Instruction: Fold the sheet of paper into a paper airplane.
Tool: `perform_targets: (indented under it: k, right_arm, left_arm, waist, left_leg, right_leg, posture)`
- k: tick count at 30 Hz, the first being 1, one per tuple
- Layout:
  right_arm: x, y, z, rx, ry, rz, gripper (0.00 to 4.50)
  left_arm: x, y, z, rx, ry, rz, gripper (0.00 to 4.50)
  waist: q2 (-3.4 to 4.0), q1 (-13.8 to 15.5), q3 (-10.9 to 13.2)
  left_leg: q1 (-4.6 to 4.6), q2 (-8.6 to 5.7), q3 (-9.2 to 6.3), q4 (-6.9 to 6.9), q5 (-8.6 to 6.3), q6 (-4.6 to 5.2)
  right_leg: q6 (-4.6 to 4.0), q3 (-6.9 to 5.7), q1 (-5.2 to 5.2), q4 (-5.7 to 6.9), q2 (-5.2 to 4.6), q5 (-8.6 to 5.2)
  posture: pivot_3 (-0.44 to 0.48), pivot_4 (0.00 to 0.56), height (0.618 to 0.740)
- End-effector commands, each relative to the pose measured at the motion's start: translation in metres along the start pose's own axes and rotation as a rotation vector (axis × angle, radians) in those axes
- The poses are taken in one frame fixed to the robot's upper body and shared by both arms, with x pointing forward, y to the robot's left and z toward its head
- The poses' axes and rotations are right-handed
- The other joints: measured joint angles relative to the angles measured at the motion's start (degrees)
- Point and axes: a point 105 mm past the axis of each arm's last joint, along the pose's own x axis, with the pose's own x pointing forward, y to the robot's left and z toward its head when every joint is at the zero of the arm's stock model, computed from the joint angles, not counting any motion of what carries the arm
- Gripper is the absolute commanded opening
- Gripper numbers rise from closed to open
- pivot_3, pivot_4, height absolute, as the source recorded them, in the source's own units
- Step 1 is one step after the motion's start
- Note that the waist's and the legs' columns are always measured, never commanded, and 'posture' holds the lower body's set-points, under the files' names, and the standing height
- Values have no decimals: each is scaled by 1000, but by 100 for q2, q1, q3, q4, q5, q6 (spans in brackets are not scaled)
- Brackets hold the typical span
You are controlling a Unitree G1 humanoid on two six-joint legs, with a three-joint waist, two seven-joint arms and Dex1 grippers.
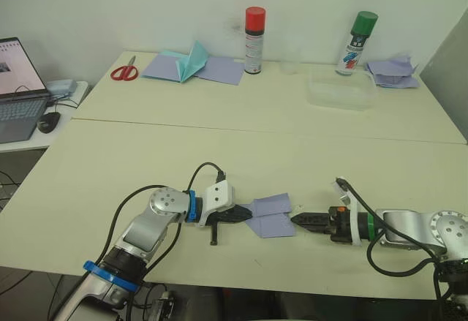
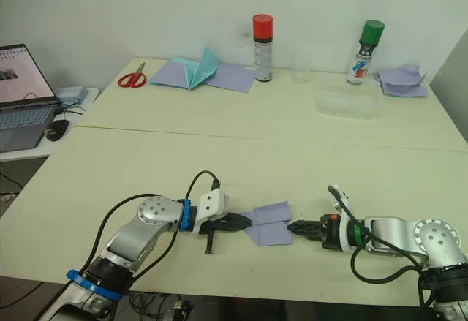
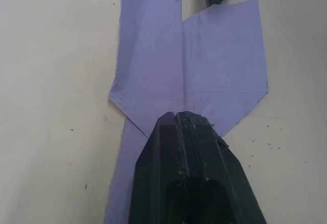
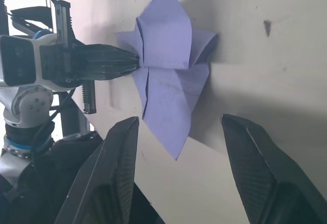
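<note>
The pale lavender paper sheet (image 1: 271,215), already partly folded with flaps, is lying near the front edge of the cream table (image 1: 219,138), between the two grippers. The left gripper (image 1: 247,213) is pinching the pointed end of the paper with closed black fingers. The right gripper (image 1: 295,219) is closing in on the opposite edge, its fingers spread open and holding nothing. The folding seems to be in the middle; the next move probably needs the right gripper to take a flap while the left is holding.
</note>
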Motion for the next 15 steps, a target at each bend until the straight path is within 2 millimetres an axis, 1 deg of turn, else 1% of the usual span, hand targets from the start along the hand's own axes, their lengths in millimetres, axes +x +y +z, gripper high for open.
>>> perform_targets:
  k: [1,4,7,10,15]
  right_arm:
    - [7,9,3,22,-27,57,2640]
    - [15,11,5,39,-37,65,2640]
    - [20,14,15,61,-81,75,2640]
    - [21,12,30,94,-134,56,2640]
    - [23,16,41,91,-144,62,2640]
  left_arm:
    - [0,-11,-37,-93,136,-10,0]
    - [-1,-10,-37,-92,137,-6,0]
    - [-1,-9,-37,-92,137,-1,0]
    - [-1,-9,-37,-91,137,0,0]
    - [-2,-10,-37,-92,137,4,0]
  waist:
    - [0,0,0]
    - [0,-3,0]
    - [0,-5,0]
    - [1,-10,0]
    - [1,-13,0]
  left_leg:
    - [0,1,-1,0,0,0]
    - [0,1,-1,0,0,0]
    - [1,1,-1,0,0,0]
    - [3,2,0,1,0,0]
    - [2,2,0,1,0,0]
  right_leg:
    - [0,-2,0,0,0,0]
    - [0,-2,0,1,0,0]
    - [0,-2,0,1,0,0]
    - [0,-1,0,3,0,0]
    - [0,-2,0,2,0,1]
  posture:
    - [0,150,740]
    - [0,150,740]
    - [0,150,740]
    - [0,150,740]
    - [0,150,740]
